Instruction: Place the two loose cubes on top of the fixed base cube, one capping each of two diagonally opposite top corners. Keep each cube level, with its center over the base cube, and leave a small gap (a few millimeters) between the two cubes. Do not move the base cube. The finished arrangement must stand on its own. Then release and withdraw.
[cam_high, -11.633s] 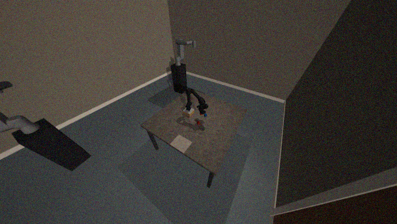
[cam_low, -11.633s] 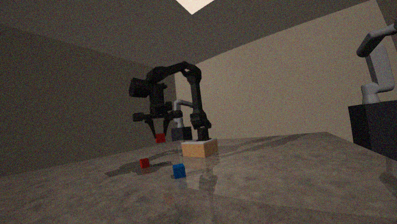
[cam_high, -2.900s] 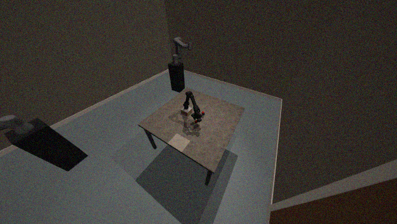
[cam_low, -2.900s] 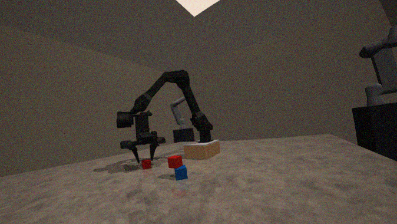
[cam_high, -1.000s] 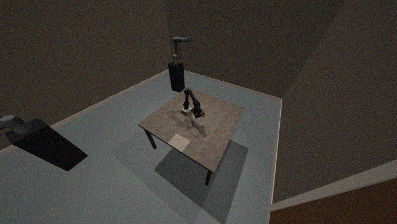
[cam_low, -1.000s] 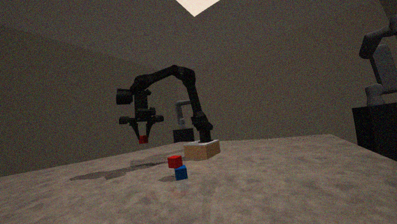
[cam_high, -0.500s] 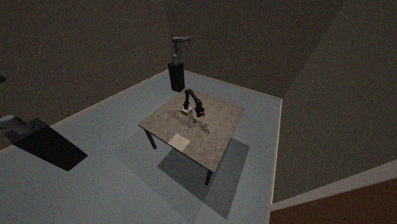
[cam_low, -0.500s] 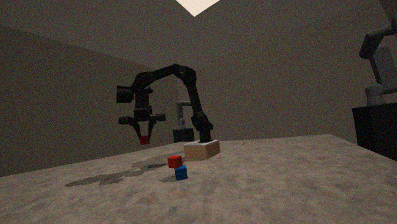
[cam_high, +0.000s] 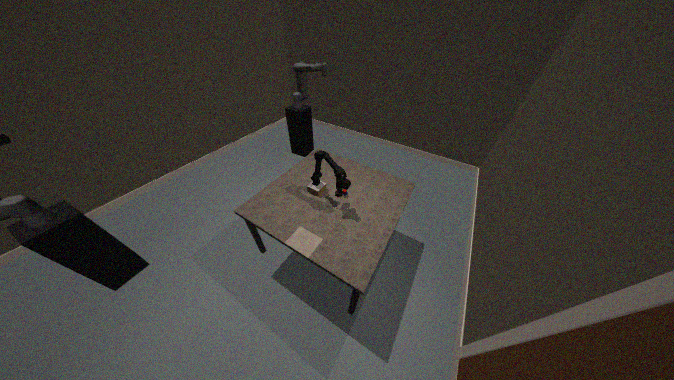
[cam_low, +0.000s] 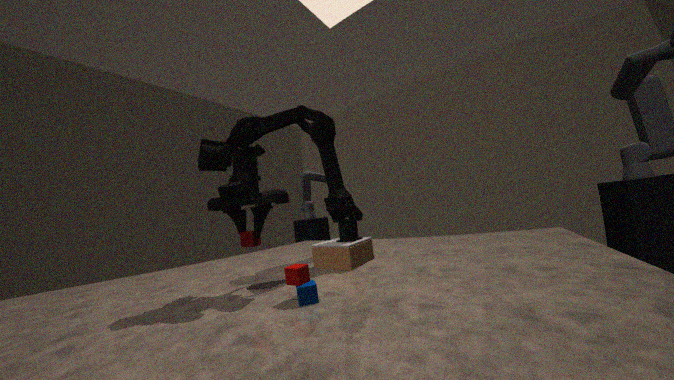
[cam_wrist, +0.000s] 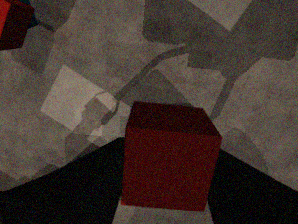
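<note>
The blue base cube (cam_low: 307, 293) (cam_wrist: 34, 19) sits on the table. One red cube (cam_low: 297, 274) (cam_wrist: 4, 22) (cam_high: 344, 190) rests on its top, looks level and overhangs to the left in the exterior view. My gripper (cam_low: 250, 239) (cam_wrist: 170, 165) is shut on the other red cube (cam_low: 247, 239) (cam_wrist: 170, 172). It points down and holds that cube in the air, to the left of and higher than the stack in the exterior view. In the wrist view the stack is cut off at the upper left corner. The blue cube's far sides are hidden.
The arm stands on a tan block with a white top (cam_high: 316, 188) (cam_low: 332, 256), behind the stack in the exterior view. A pale square (cam_high: 304, 241) lies at the edge of the table (cam_high: 360, 250). Grey arms on black pedestals (cam_high: 300, 131) (cam_low: 640, 220) stand beyond the table.
</note>
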